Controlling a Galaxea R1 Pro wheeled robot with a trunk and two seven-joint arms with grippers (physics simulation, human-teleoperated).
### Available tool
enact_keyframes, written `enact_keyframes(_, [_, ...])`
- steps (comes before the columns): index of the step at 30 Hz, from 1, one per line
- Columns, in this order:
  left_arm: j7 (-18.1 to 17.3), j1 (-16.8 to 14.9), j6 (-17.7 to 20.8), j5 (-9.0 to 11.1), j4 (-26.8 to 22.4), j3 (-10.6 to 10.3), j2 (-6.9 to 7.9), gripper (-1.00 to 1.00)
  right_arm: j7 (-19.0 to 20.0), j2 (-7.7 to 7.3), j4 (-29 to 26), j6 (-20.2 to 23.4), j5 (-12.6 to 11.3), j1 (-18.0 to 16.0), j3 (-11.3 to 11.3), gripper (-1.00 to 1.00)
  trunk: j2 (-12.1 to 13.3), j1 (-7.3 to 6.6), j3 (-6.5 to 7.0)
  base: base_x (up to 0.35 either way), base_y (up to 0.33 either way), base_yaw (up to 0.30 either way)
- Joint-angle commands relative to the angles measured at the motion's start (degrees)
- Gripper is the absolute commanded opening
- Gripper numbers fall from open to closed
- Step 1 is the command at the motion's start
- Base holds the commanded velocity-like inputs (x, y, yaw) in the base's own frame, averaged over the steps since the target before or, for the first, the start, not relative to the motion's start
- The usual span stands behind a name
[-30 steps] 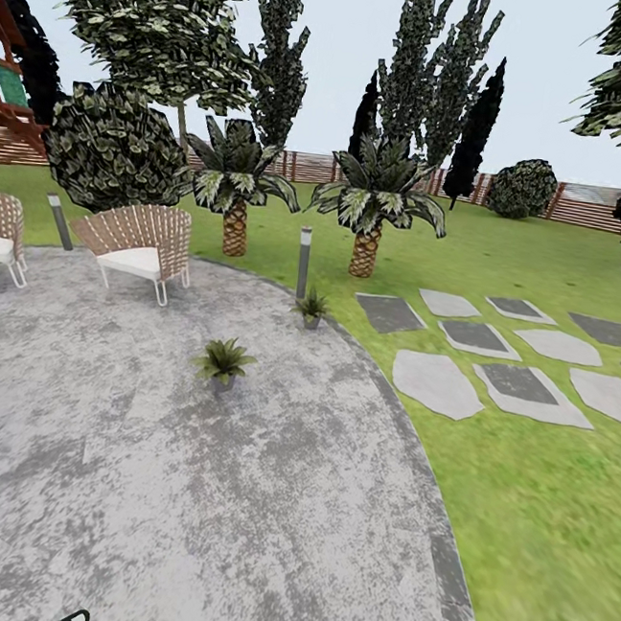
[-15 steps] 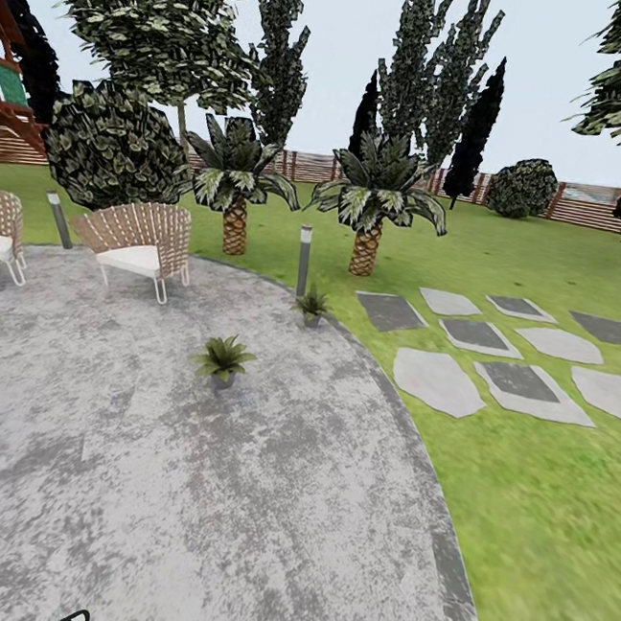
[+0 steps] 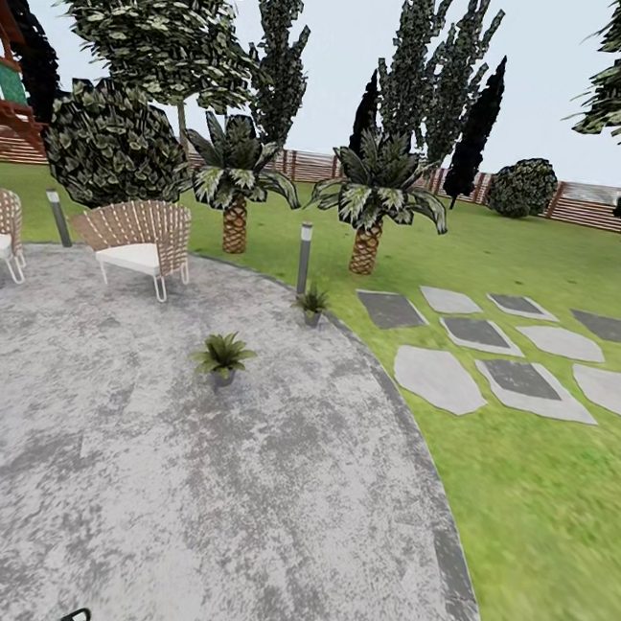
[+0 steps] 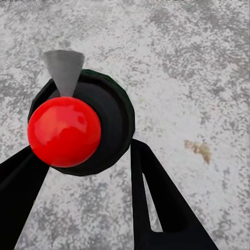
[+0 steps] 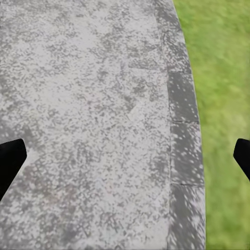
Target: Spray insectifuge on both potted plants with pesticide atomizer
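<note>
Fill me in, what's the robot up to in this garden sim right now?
The left gripper has its fingers either side of the pesticide atomizer, seen top-down with a red cap, above the grey patio. The right gripper is open with nothing between its fingers, over the patio edge by the lawn. Ahead, the two potted plants stand on the patio: the nearer potted plant and the farther potted plant by a bollard lamp. No spraying is visible.

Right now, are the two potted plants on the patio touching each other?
Apart. The head view shows bare grey paving between the nearer potted plant and the farther potted plant, which stands beside the bollard lamp at the patio's edge.
</note>
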Motion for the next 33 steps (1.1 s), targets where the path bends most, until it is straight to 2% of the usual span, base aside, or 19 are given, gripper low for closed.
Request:
enact_keyframes(1, [0.0,-0.2,-0.1,-0.7,-0.1,0.4,-0.02,-1.0,-0.4,0.02,0.0,-0.1,0.0,0.0,0.4,1.0,-0.4,0.22,-0.24,0.0,0.0,0.0])
enact_keyframes(6, [-0.1,-1.0,0.2,-1.0,-0.6,0.0,-0.14,-1.0,-0.4,0.12,-0.1,-0.1,0.0,-0.1,0.4,1.0,-2.4,1.32,-1.14,0.0,0.0,0.0])
enact_keyframes(8, [-0.1,-2.8,0.4,-1.1,-0.6,0.0,-0.16,-1.0,-0.4,0.0,-0.3,-0.1,-0.1,0.0,0.3,1.0,-3.3,1.76,-1.5,0.0,0.0,0.0])
enact_keyframes(12, [0.0,-4.4,0.3,-1.0,-0.4,0.0,-0.05,-1.0,-0.5,-0.25,-4.5,-0.1,-0.1,-0.1,0.0,1.0,-4.9,2.64,-2.21,0.0,0.0,0.0])
enact_keyframes(17, [0.0,-4.4,-0.2,-0.8,0.1,0.1,0.28,-1.0,-0.6,-0.4,-7.3,-0.1,-0.3,-0.1,-0.1,1.0,-6.9,3.74,-3.11,0.0,0.0,0.0])
enact_keyframes(28, [-0.1,-3.8,-0.4,-1.1,0.3,0.0,0.36,-1.0,-0.2,-0.43,-5.3,-0.1,-0.2,0.0,0.1,1.0,-11.3,6.15,-5.09,0.0,0.0,0.0])
enact_keyframes(33, [-0.1,-3.8,-0.5,-1.2,0.3,-0.1,0.26,-1.0,-0.3,-0.4,-5.3,-0.1,-0.2,0.0,0.2,1.0,-11.3,6.15,-5.09,0.0,0.0,0.0])
